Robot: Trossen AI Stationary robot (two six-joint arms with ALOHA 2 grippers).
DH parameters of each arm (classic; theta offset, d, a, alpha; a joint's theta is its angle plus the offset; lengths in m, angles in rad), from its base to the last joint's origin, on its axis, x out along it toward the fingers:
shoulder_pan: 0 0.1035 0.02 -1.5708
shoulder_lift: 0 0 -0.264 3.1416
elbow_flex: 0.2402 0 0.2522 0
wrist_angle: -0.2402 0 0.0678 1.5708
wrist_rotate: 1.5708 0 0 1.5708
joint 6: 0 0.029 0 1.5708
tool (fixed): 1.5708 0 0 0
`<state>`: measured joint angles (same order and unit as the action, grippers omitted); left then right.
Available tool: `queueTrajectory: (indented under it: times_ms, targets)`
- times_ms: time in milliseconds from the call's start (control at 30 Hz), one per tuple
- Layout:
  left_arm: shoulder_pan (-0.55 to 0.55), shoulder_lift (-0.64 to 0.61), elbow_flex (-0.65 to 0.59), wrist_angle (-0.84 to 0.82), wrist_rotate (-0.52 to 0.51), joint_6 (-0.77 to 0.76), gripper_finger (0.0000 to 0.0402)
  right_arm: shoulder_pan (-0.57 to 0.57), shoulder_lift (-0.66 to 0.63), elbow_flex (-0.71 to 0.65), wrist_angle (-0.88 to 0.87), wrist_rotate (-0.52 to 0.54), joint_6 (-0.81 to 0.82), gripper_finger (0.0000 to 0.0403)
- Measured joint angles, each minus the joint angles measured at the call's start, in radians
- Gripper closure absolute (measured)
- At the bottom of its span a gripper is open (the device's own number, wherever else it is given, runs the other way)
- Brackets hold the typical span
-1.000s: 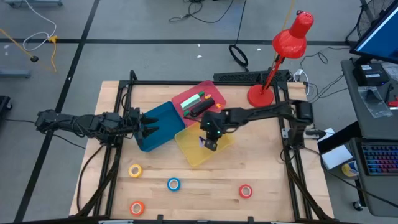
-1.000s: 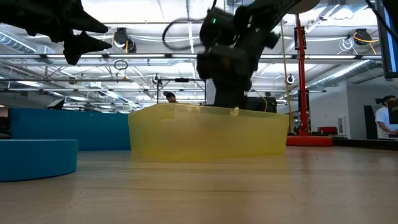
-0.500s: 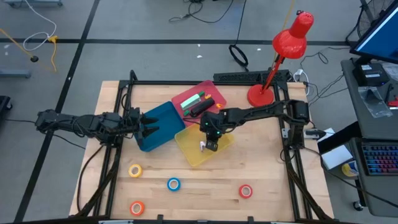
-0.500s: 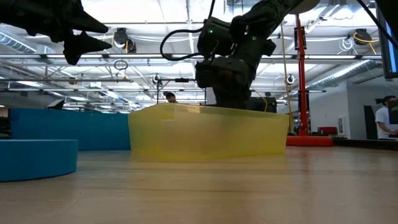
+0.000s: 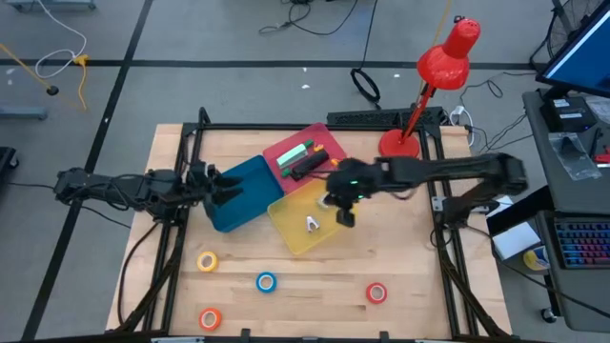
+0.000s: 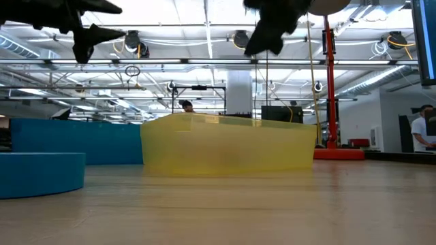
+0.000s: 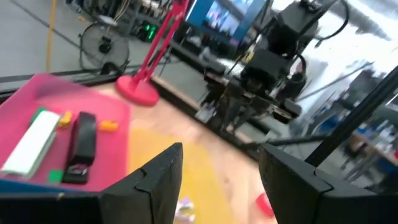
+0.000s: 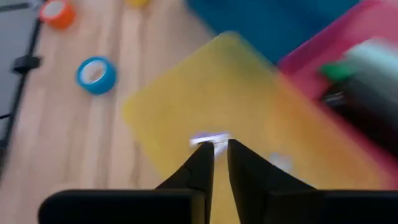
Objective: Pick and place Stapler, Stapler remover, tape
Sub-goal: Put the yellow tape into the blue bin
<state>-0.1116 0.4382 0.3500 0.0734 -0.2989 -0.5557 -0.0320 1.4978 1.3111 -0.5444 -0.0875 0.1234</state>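
Note:
The stapler remover (image 5: 312, 225) lies on the floor of the yellow bin (image 5: 295, 243), a small pale blur just past my right fingertips in the right wrist view (image 8: 208, 138). The black stapler (image 5: 307, 164) lies in the pink bin (image 5: 329, 143). Yellow (image 5: 207, 260), blue (image 5: 266, 282), orange (image 5: 210, 318) and red (image 5: 376, 292) tape rolls lie flat on the table's near part. My right gripper (image 5: 345, 214) hangs high over the yellow bin's right side, open by a narrow gap, holding nothing. My left gripper (image 5: 224, 191) hovers open over the blue bin (image 5: 246, 195).
The three bins stand close together in the table's middle. A red desk lamp (image 5: 419, 95) stands at the far right corner. Black frame rails (image 5: 191, 143) run along the table's sides. Bare wood lies between the bins and the tape rolls.
My right gripper has risen out of the yellow bin and gone toward the table's right edge, leaving the stapler remover lying in the bin. My left gripper has rolled a little in place.

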Motion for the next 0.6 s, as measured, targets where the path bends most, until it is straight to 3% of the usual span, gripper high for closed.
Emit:
queueTrajectory:
  times_ms: [100,267,467,600]
  targets:
    - [0.0,0.0,0.0,0.039,0.0,0.0,0.0192,0.03,-0.135,-0.055,-0.012,0.113,0.0,0.038]
    - [0.0,0.0,0.0,0.027,0.0,0.0,0.0192,0.068,-0.378,-0.227,0.044,0.193,0.123,0.04]
    - [0.0,0.027,0.028,0.004,-0.004,0.007,0.0192,0.072,-0.648,-0.453,0.111,0.196,0.273,0.0397]
    - [-0.002,0.099,0.128,-0.129,-0.026,0.002,0.0192,0.071,-0.805,-0.584,0.174,0.197,0.309,0.0401]
